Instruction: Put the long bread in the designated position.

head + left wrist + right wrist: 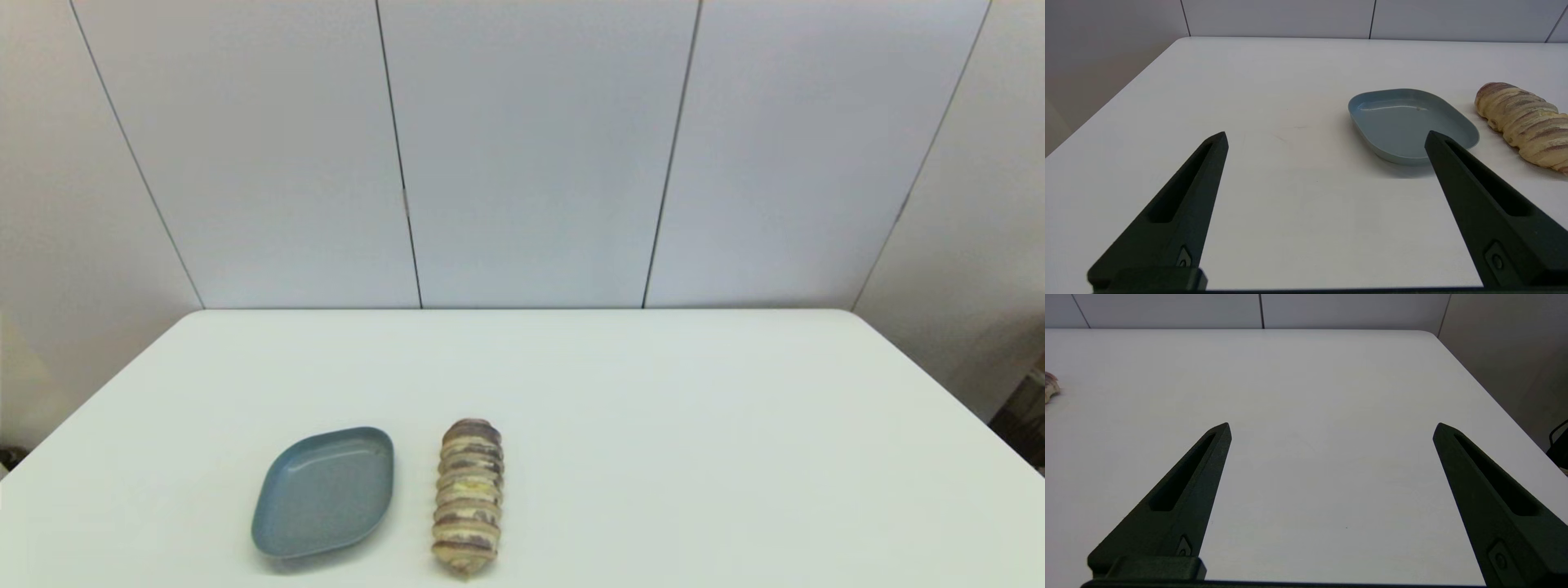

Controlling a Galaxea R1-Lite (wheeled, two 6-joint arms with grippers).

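Observation:
The long bread (468, 496) lies lengthwise on the white table near its front edge, a tan loaf with brown-purple and pale bands. It also shows in the left wrist view (1524, 122), and only its tip in the right wrist view (1050, 388). The designated position has no mark of its own on the tabletop, so I cannot tell where it is. My left gripper (1326, 138) hangs open over the table's left side, short of the dish. My right gripper (1332, 428) hangs open over the table's right side, with nothing between its fingers. Neither arm shows in the head view.
A blue-grey dish (325, 492) sits just left of the bread, with nothing in it; the left wrist view also shows the dish (1412, 122). White wall panels stand behind the table. The table's right edge (1490, 400) drops off beside the right gripper.

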